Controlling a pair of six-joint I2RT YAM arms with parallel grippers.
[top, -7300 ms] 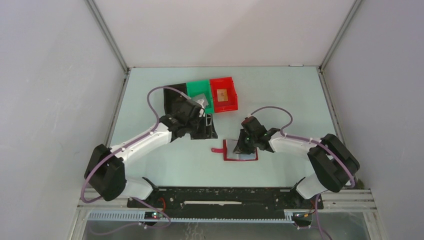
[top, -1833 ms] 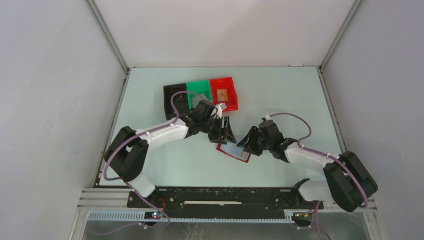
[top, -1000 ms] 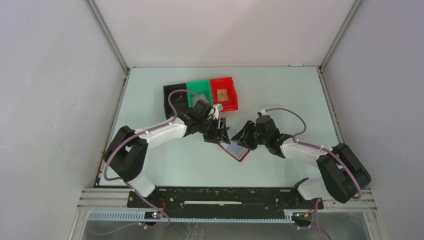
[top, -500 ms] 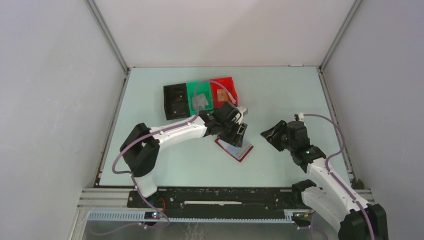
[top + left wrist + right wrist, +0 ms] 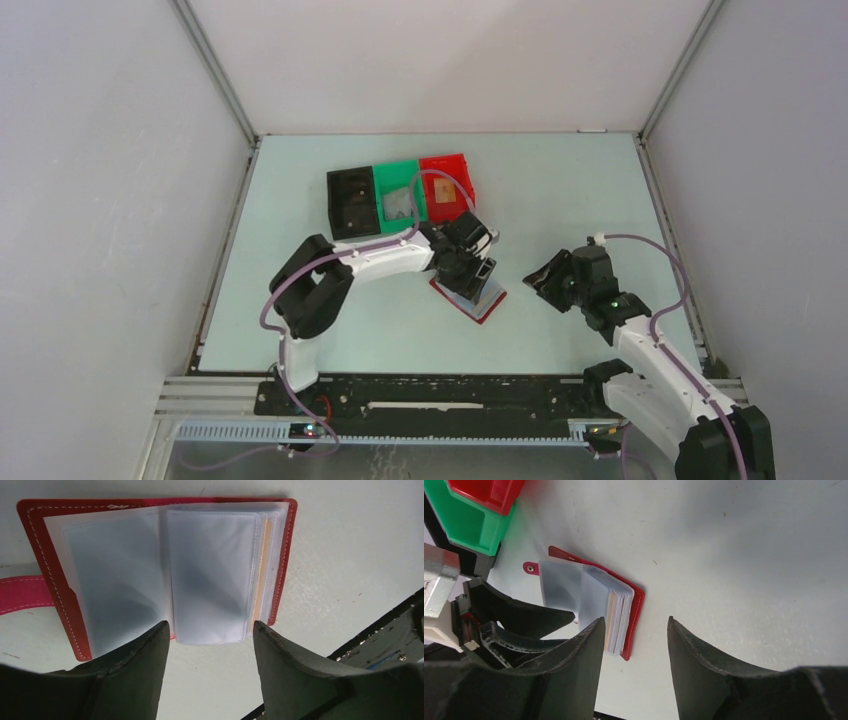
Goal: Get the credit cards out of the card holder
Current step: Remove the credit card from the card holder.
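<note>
The dark-red card holder (image 5: 487,301) lies open on the table, its clear sleeves fanned up. In the left wrist view it (image 5: 60,597) fills the top, with its strap tab (image 5: 20,595) at the left and an orange-tan card edge (image 5: 266,570) between the sleeves. My left gripper (image 5: 210,628) is open and empty, its tips just above the sleeves' near edge; from above it (image 5: 479,277) is over the holder. My right gripper (image 5: 538,277) is open and empty, apart to the right; its own view shows the holder (image 5: 636,605) beside its left finger. A grey card (image 5: 400,203) lies in the green bin, a tan card (image 5: 446,190) in the red bin.
Three joined bins stand behind the holder: black (image 5: 351,203), green (image 5: 385,180) and red (image 5: 440,165). The red bin (image 5: 489,492) and green bin (image 5: 469,525) also show in the right wrist view. The black rail (image 5: 390,635) at the table's near edge is close.
My right gripper has let go of the holder and pulled back to the right. My left gripper has moved right and settled over the open holder, which now lies flat.
</note>
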